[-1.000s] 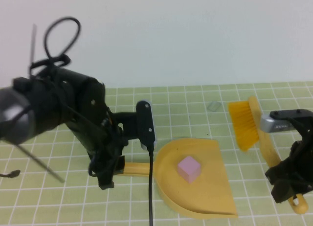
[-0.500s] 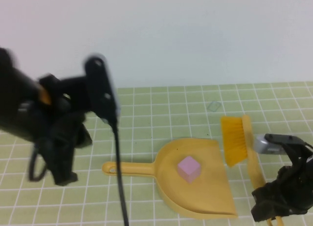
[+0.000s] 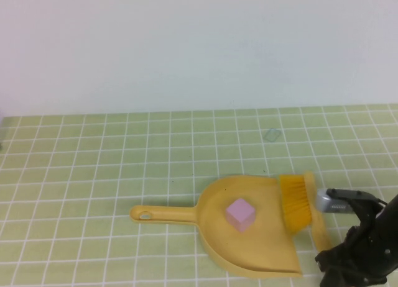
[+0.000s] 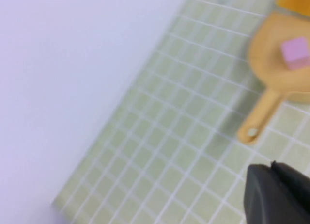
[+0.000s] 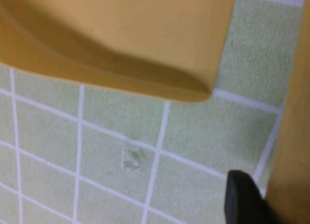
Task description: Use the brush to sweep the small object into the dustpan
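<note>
A green tiled table [image 3: 93,175] carries the dustpan [image 3: 261,250] and brush [image 3: 297,200].

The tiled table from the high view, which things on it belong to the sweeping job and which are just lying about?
Job:
- pink cube, lying in the dustpan
- yellow dustpan
- brush, bristles at the dustpan's mouth
- right gripper, low by the brush handle
- left gripper, off to the side

Lying about:
- faint grey square mark

Colours and patterns on the table

Yellow dustpan [image 3: 261,250]; pale pink cube [image 3: 240,213]; brush [image 3: 296,201] with orange-yellow bristles; pale green table surface [image 3: 93,169] gridded in white lines; faint grey square mark [image 3: 271,135]; black right gripper [image 3: 357,259].
</note>
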Robot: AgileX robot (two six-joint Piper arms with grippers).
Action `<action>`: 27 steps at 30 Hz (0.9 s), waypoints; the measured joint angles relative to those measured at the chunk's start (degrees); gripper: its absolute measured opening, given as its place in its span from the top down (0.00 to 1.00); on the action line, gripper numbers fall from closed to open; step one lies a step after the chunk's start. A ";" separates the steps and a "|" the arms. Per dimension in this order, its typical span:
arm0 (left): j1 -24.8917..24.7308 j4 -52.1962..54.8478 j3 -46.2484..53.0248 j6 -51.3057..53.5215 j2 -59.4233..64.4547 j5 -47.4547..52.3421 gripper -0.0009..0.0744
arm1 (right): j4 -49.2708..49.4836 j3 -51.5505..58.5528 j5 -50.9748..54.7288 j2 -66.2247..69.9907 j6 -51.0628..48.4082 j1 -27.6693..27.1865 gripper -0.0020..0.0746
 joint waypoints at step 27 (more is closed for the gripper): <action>19.88 22.06 1.67 -45.89 -16.40 -2.34 0.99 | -15.29 -10.34 11.90 -29.86 13.86 0.00 0.97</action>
